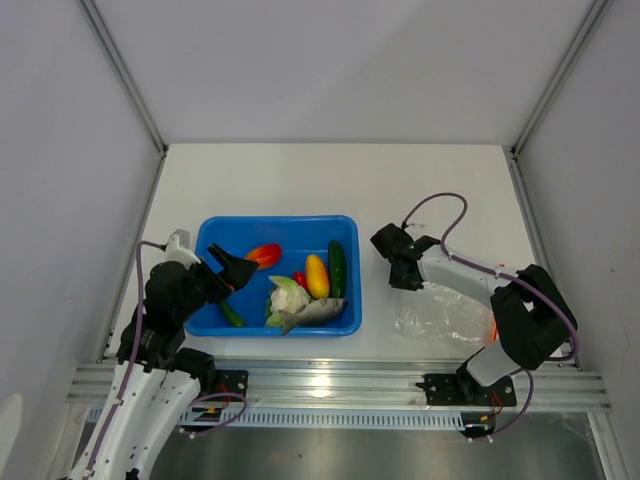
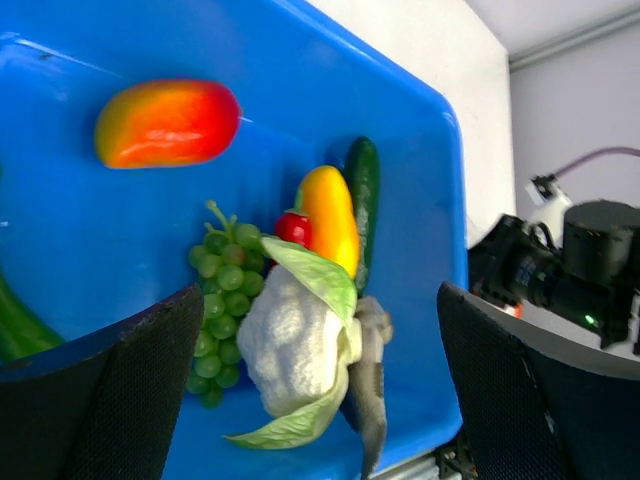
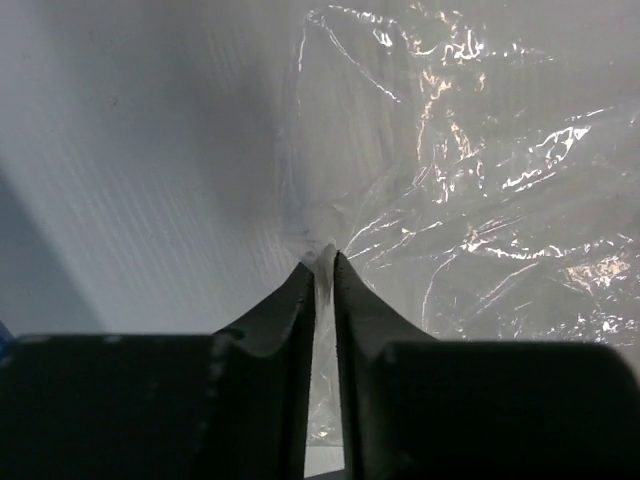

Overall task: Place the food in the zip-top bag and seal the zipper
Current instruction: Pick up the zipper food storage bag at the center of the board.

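Hands first: from above, we are seeing our right hand (image 1: 405,268) resting at the edge of the zip-top bag (image 1: 445,315) on the desk (image 1: 300,180), and our left hand (image 1: 232,272) hovering over the blue tray (image 1: 280,222). Through the left wrist, its fingers (image 2: 110,380) are standing spread above the food (image 2: 295,340) in the tray, likely readying a pick. Through the right wrist, the right hand is pinching bag film, probably to lift the mouth.

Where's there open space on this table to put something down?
Bare: the far table strip beyond the blue tray. Narrow: the gap between tray and zip-top bag, where the right gripper pinches the bag. Crowded: the tray's near-right corner, piled with food.
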